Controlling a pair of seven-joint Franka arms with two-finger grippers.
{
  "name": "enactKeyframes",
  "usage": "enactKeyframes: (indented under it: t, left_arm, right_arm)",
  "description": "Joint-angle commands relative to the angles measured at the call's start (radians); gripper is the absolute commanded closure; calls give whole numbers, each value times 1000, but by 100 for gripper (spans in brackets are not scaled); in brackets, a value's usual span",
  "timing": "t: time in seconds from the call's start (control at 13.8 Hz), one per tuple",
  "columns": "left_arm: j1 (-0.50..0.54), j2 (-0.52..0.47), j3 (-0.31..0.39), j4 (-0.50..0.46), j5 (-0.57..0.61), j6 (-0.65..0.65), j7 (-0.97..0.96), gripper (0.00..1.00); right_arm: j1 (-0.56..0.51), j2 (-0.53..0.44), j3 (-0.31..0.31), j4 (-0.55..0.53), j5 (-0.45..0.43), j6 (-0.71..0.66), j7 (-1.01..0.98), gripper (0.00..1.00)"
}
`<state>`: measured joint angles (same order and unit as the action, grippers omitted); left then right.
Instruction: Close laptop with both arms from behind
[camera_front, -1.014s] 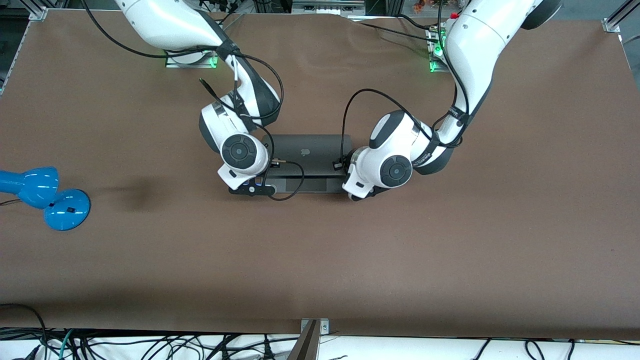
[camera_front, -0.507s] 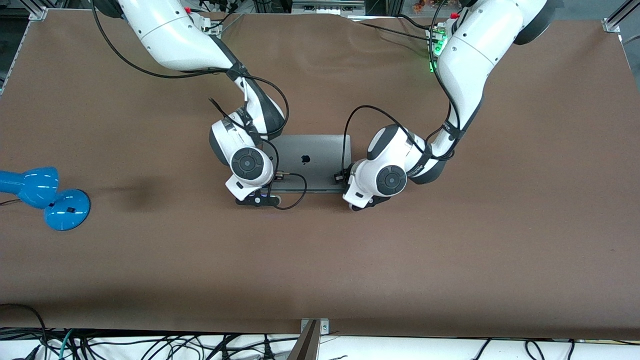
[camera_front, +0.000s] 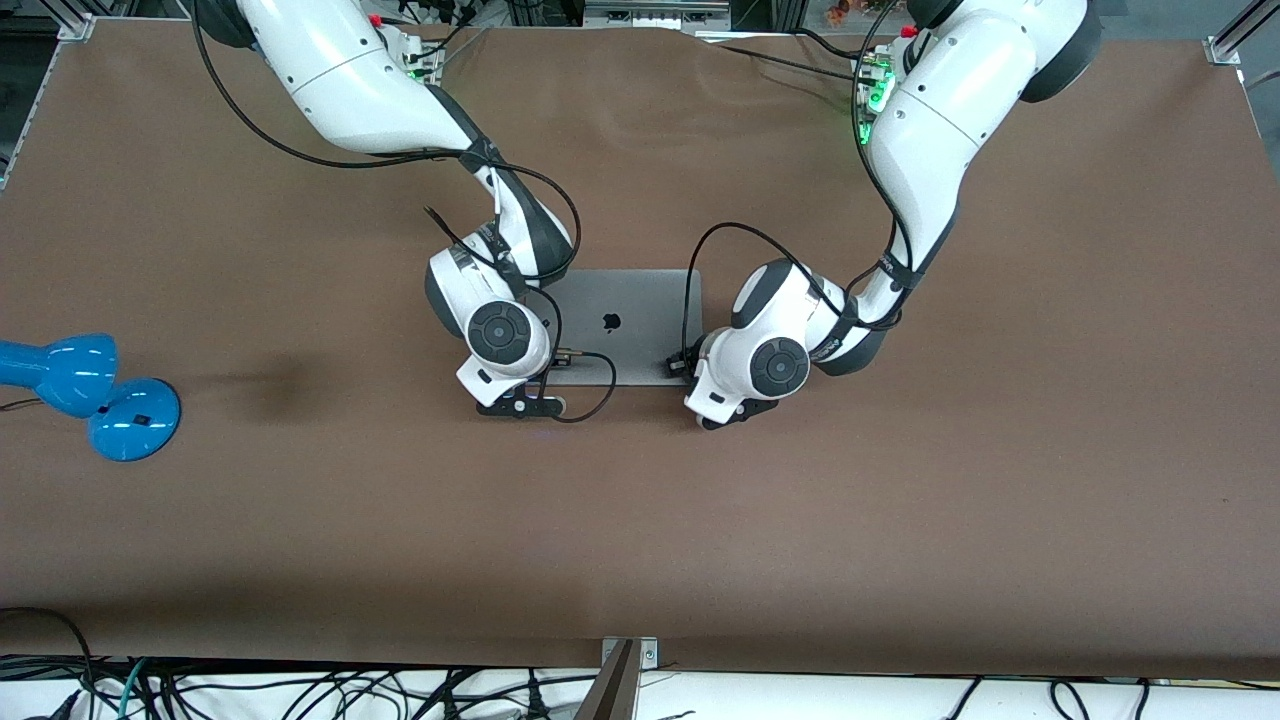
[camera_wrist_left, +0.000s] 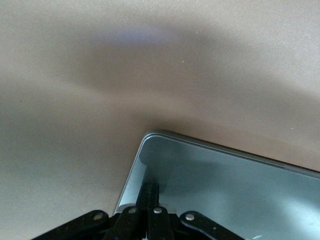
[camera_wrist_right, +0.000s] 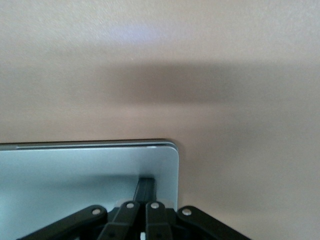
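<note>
Looking from the camera edge inward, I find only bare brown table (camera_front: 640, 540) until both wrists, and a glossy blue desk lamp (camera_front: 90, 395) lying well apart toward the right arm's end

My left gripper (camera_wrist_left: 150, 200) sits on the lid corner of the thin space-grey metal laptop (camera_front: 625, 325) at the edge closest to the camera, at the left arm's end of that edge. Its black fingers (camera_wrist_left: 151, 192) are drawn together into one narrow tip that presses down on the metal; they hold nothing. My right gripper (camera_wrist_right: 145, 192) does likewise on the matching corner toward the right arm's end, its fingers (camera_wrist_right: 145, 186) also pinched narrow and touching the lid, gripping nothing

The laptop lies flat at mid-table between the two arms, dark apple logo up. In both wrist views the lid edge shows only a hairline seam over the base, and no keyboard or trackpad is visible from above, so I judge the closing essentially done. I cannot tell whether the lid is fully seated. What I think remains is a last light press if needed, then lifting both sets of fingers straight off

Farther in, the two glossy white arms rise toward their green-lit bases
</note>
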<state>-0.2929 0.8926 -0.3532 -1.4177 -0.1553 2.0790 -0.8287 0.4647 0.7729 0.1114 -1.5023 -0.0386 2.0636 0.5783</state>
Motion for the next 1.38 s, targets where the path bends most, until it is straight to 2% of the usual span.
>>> enactKeyframes:
  t: [0.0, 0.07, 0.14, 0.22, 0.51, 0.65, 0.8, 0.94, 1.09, 1.3]
  left_arm:
    - [-9, 26, 8, 32, 36, -2, 13, 95]
    - [-9, 25, 7, 32, 36, -2, 11, 91]
    - [-5, 20, 7, 32, 34, -3, 8, 61]
    - [1, 14, 7, 32, 36, -3, 7, 1]
    - [56, -50, -1, 34, 33, -49, 13, 0]
    - [66, -115, 6, 32, 42, -137, 46, 0]
    - [104, -190, 8, 25, 40, -253, 176, 0]
    - [121, -279, 34, 19, 40, -374, 258, 0]
    - [120, -365, 65, 16, 39, -469, 261, 0]
    - [121, -486, 94, -3, 42, -528, 263, 0]
  right_arm:
    - [-14, -12, -1, 22, 0, -2, 5, 0]
    - [-20, -32, -1, 22, 2, -2, 11, 0]
    - [-26, -52, -1, 22, 2, -2, 6, 0]
    - [-40, -72, -1, 22, 3, -3, -3, 0]
    - [-106, -150, -3, 19, 6, -49, -21, 0]
    - [-139, -184, -3, 19, 5, -109, -21, 0]
    - [-175, -214, -10, 19, 5, -173, -47, 0]
    - [-199, -254, -39, 20, 5, -233, -96, 0]
    - [-207, -297, -91, 20, 5, -282, -165, 0]
    - [-259, -340, -111, 21, 3, -318, -302, 0]
